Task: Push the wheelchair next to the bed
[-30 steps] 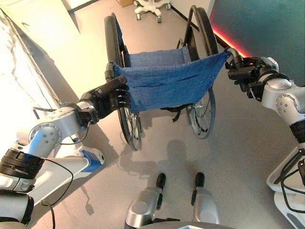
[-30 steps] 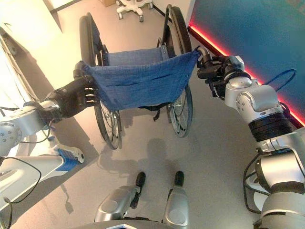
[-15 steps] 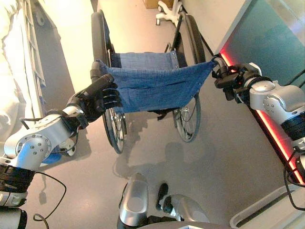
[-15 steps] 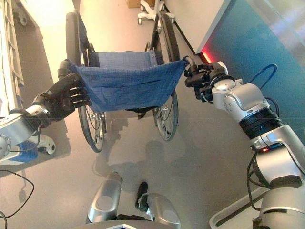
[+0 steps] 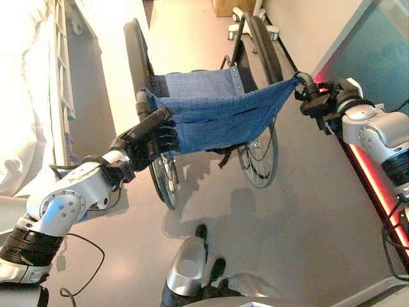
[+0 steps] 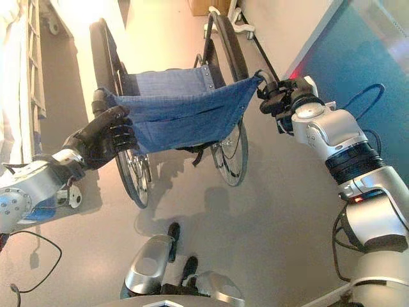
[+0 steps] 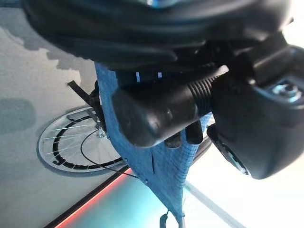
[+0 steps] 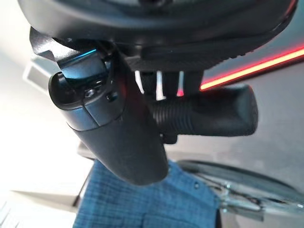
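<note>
Wheelchair (image 5: 211,115) stands on the grey floor (image 5: 307,217), back toward the robot, blue fabric backrest (image 6: 185,118) facing near. Left hand (image 5: 150,135) has its fingers curled round the left push handle (image 7: 156,107) at the backrest's left edge. Right hand (image 5: 319,102) is closed round the right push handle (image 8: 209,116) at the backrest's right edge. Bed (image 5: 29,96) with white bedding runs along the left, across a strip of floor from the chair's left wheel (image 5: 137,57). Teal wall panel (image 6: 358,57) with a red light strip lies at right.
</note>
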